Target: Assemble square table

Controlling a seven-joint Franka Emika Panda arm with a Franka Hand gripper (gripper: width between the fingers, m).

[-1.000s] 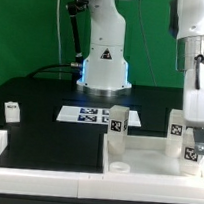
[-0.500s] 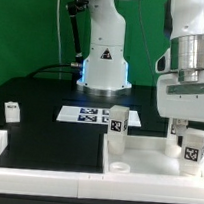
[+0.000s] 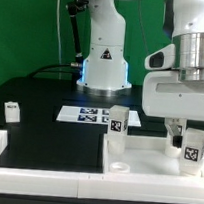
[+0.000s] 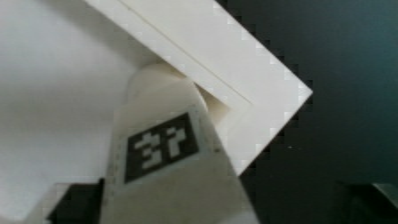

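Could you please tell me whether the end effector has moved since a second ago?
Yes: the end effector has moved slightly sideways, close to the upright white tagged leg standing on the white square plastic slab.

- The square table (image 3: 150, 160) lay at the lower right of the frame, just behind the border rails (image 3: 44, 173) that ran along the bottom and lower left.
- The centre leg (image 3: 117, 122) stood upright on the slab's rear corner near mid-frame.
- The front right leg (image 3: 193, 148) stood at the right edge, with the rear right leg (image 3: 175, 139) just behind it.
- The loose leg (image 3: 11, 110) sat far left, well apart.
- The marker board (image 3: 89, 115) lay in the centre, before the robot base (image 3: 104, 55).
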